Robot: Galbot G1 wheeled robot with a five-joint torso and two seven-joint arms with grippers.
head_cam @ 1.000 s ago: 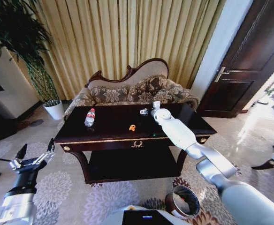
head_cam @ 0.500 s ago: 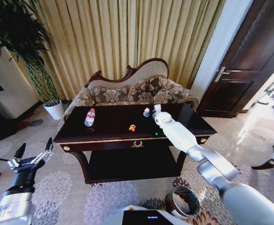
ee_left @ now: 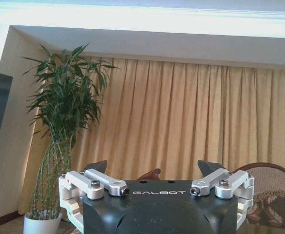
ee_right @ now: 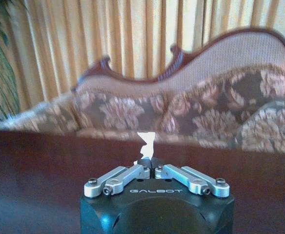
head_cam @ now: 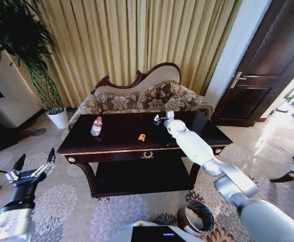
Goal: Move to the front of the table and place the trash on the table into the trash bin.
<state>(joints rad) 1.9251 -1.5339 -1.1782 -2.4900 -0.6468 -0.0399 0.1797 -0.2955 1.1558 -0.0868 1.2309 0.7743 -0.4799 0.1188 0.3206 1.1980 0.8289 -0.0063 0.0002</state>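
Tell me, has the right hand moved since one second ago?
Yes. The right hand, shut on a small white scrap, rose slightly toward the patterned sofa, farther from the small orange scrap.

arms: showing glossy white-silver rounded shells
right gripper (ee_right: 149,165): wearing a dark body, silver links, bolts, GALBOT lettering
left gripper (ee_left: 155,168): carrying black fingertips, silver links, the same lettering

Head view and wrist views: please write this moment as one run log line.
right gripper: shut on white scrap, above table | left gripper: open, idle beside table | bottle, orange scrap: on table
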